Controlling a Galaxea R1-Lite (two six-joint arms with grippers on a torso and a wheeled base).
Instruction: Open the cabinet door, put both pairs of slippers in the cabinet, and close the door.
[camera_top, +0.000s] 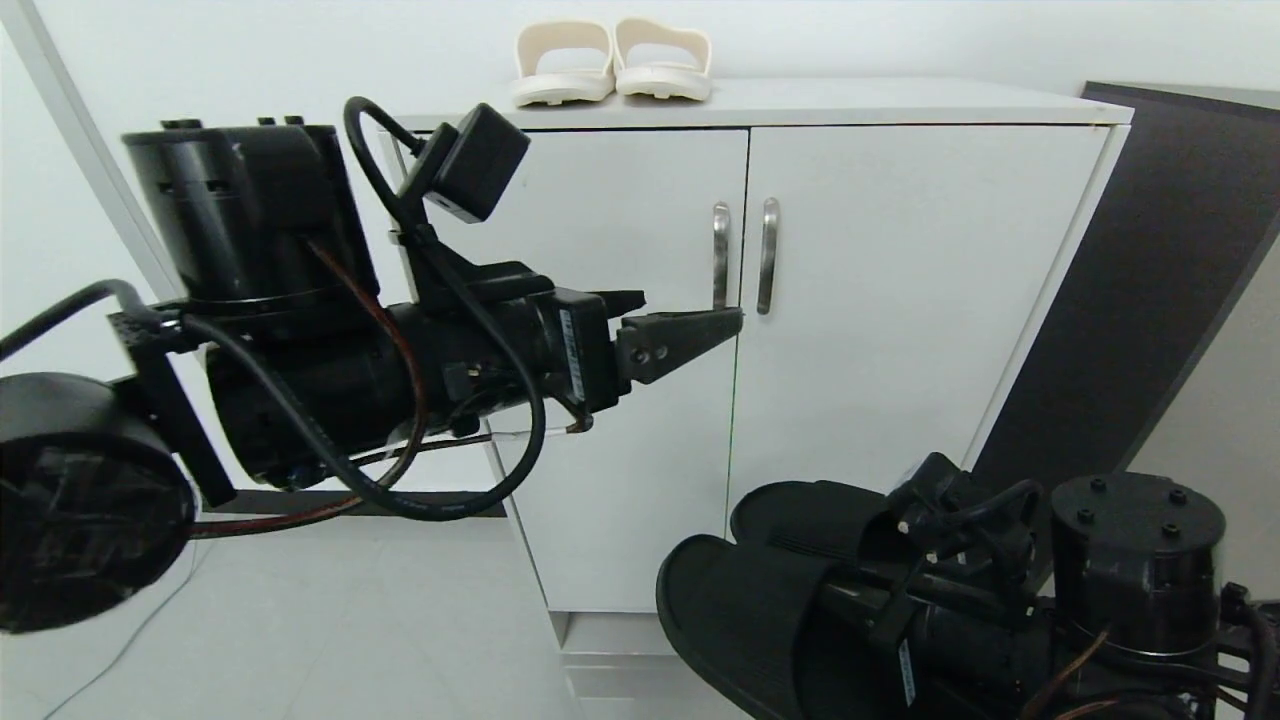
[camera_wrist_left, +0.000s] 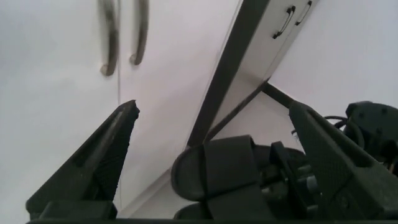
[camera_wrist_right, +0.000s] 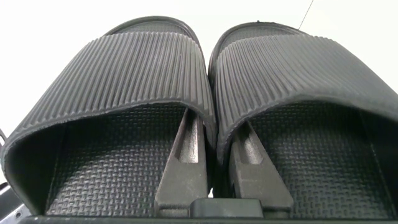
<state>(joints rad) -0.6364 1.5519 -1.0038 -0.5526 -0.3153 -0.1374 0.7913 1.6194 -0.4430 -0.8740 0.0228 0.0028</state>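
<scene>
Door-opening step. My left tool (camera_wrist_left: 214, 107) gapes wide, empty, near left handle (camera_top: 720, 255); right tool (camera_wrist_right: 217, 158) pinches black slippers (camera_wrist_right: 137, 68). Next: clamp handle, pull.

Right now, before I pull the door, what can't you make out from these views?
- Cabinet inside: head view, hidden behind both closed doors.
- Whether the left gripper touches the left handle: head view, a finger overlaps the handle's lower end, and depth is unclear.
- Wrist-side ends of the black slippers: head view, covered by the right arm and cut off by the bottom edge.
</scene>
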